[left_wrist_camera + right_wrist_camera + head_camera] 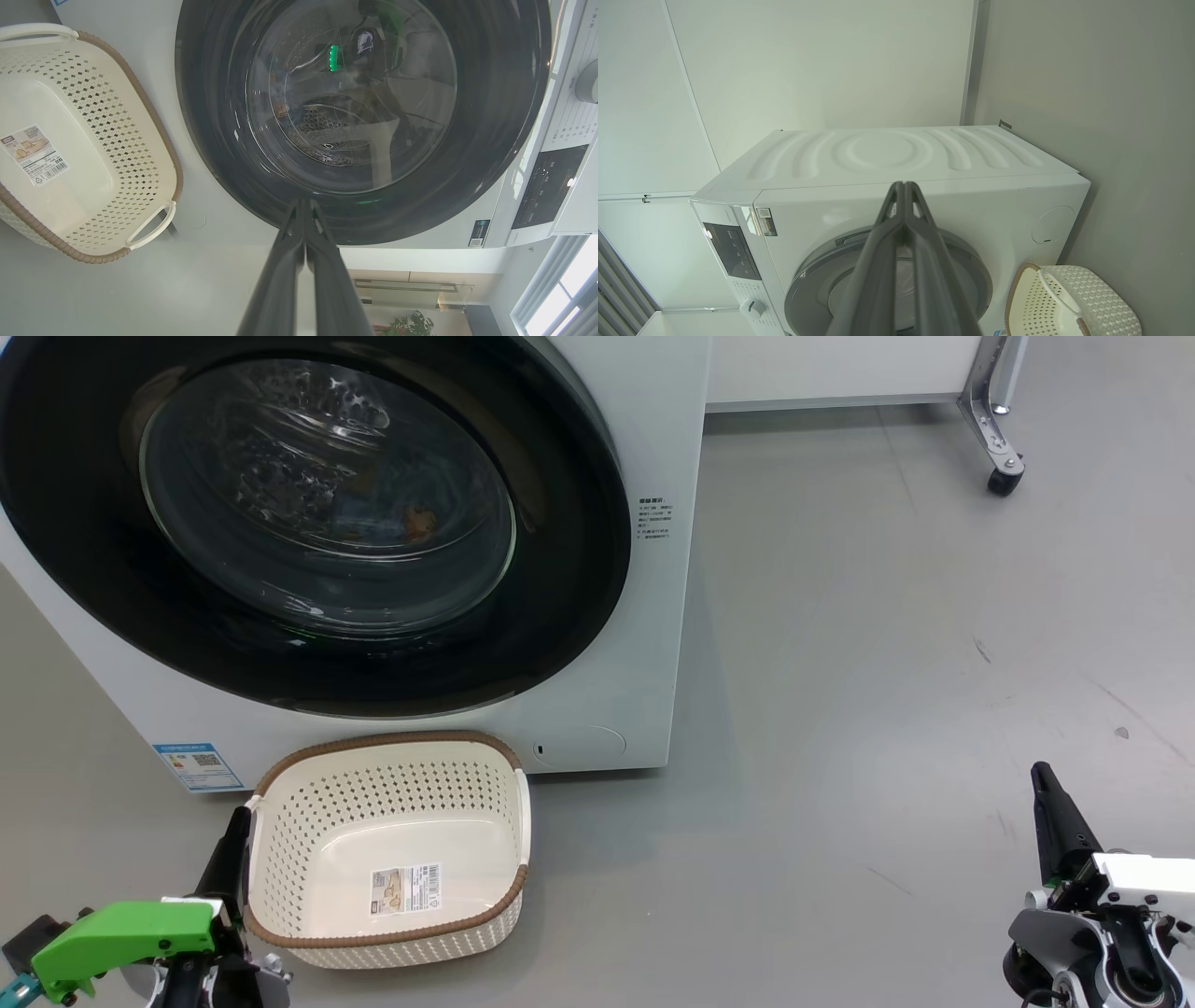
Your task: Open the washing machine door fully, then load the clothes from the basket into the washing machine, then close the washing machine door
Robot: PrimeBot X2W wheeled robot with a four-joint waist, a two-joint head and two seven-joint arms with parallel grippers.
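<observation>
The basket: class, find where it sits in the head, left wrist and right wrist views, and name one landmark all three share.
Head view: basket low, left of centre, before the washer.
Left wrist view: basket at the left edge.
Right wrist view: basket in the bottom right corner, cut off.
Shared landmark: the round door.

We see the washing machine door (pixel 317 523) with glossy black rim and clear glass; washing machine (pixel 644 663) body smooth white; basket (pixel 308 821) matt perforated plastic, woven-look rim; floor (pixel 887 663) matt grey.
</observation>
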